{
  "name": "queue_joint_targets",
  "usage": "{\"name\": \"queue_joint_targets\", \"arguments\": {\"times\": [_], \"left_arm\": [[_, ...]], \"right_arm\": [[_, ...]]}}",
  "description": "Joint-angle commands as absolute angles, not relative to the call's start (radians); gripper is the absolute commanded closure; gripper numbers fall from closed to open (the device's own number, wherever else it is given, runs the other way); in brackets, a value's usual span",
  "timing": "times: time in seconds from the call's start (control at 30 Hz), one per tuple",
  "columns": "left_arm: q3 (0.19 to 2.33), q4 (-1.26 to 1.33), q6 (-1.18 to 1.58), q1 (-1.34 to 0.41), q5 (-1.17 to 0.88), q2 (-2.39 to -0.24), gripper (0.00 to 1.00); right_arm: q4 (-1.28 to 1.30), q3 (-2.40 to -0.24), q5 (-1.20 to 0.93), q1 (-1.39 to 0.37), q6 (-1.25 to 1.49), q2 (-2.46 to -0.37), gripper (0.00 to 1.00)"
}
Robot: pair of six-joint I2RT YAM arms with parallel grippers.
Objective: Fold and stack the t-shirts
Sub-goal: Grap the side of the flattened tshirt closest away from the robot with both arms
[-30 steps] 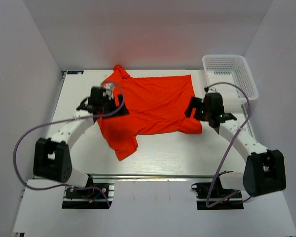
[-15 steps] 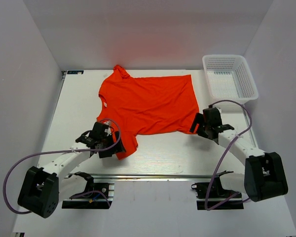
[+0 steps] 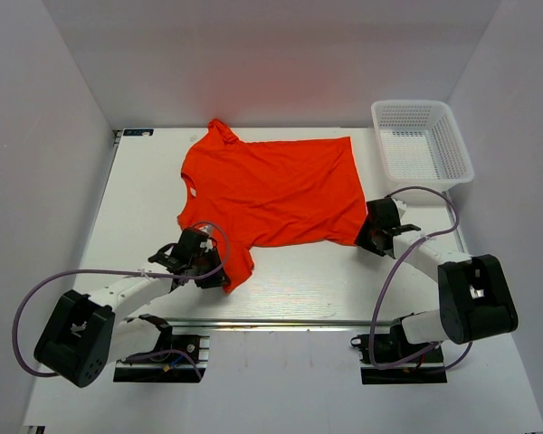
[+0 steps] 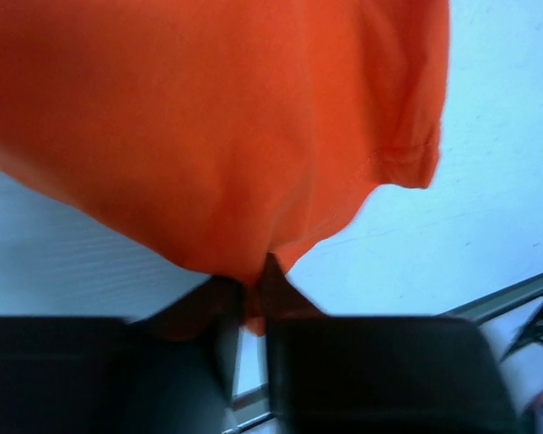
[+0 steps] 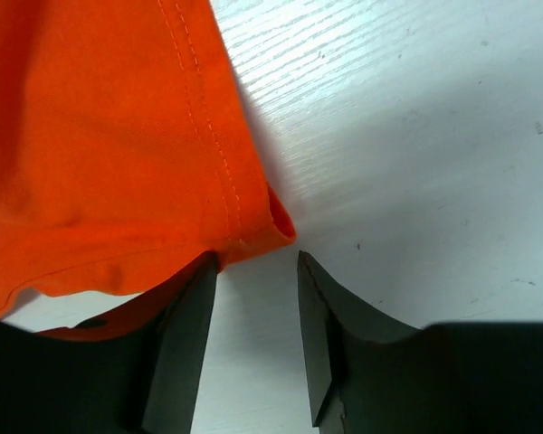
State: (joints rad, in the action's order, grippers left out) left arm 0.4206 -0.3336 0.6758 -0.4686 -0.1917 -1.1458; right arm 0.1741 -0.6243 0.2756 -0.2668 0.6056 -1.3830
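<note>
We judge that the task is only at its beginning. The single orange-red t-shirt (image 3: 271,194) lies spread open on the counter (image 3: 317,280), nearer to the far edge than to the near edge. Its collar points toward the left edge and its hem toward the right edge. We see no fold in it yet: both sleeves are out and the body is in one flat layer with only light wrinkles. The white mesh basket (image 3: 414,103) stands at the far right corner, apart from the shirt, and it looks to have nothing inside. The left gripper (image 3: 213,269) is at the near sleeve, on the side toward the near left corner. In the left wrist view its fingers are almost together with a bit of orange cloth between them, so we take it as clenched on the edge of the sleeve. The right gripper (image 3: 366,237) is low at the near corner of the hem, on the right side of the shirt. Its fingers (image 5: 185,316) stand apart, and the stitched corner of the hem sits just in front of the gap between them, touching the inner finger, so it is released and holds nothing. In our opinion the right side must first close on that corner. After that, all the folding and the placing of the shirt are left to do.
</note>
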Motion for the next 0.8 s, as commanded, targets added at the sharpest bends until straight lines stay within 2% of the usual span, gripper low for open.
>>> {"name": "queue_joint_targets", "arguments": {"times": [0.0, 0.07, 0.1, 0.3, 0.5, 0.67, 0.73, 0.77], "left_arm": [[0.391, -0.359, 0.675, -0.486, -0.179, -1.193, 0.81], [0.391, -0.37, 0.675, -0.499, -0.179, -1.206, 0.98], [0.4, -0.386, 0.675, -0.508, -0.179, -1.206, 1.0], [0.411, -0.469, 0.675, -0.508, -0.179, -1.149, 1.0], [0.422, -0.563, 0.675, -0.508, -0.179, -1.072, 1.0], [0.422, -0.584, 0.675, -0.508, -0.179, -1.048, 1.0], [0.413, -0.574, 0.675, -0.508, -0.19, -1.048, 1.0], [0.413, -0.574, 0.675, -0.508, -0.19, -1.048, 1.0]], "right_arm": [[0.158, -0.621, 0.334, -0.258, 0.629, -1.384, 0.55], [0.164, -0.62, 0.337, -0.253, 0.623, -1.373, 0.55], [0.166, -0.624, 0.324, -0.253, 0.62, -1.358, 0.53], [0.202, -0.652, 0.333, -0.25, 0.581, -1.309, 0.44], [0.19, -0.683, 0.276, -0.25, 0.566, -1.339, 0.44], [0.173, -0.672, 0.273, -0.247, 0.572, -1.387, 0.5], [0.158, -0.664, 0.29, -0.247, 0.578, -1.399, 0.58], [0.155, -0.66, 0.296, -0.244, 0.578, -1.397, 0.58]]}}
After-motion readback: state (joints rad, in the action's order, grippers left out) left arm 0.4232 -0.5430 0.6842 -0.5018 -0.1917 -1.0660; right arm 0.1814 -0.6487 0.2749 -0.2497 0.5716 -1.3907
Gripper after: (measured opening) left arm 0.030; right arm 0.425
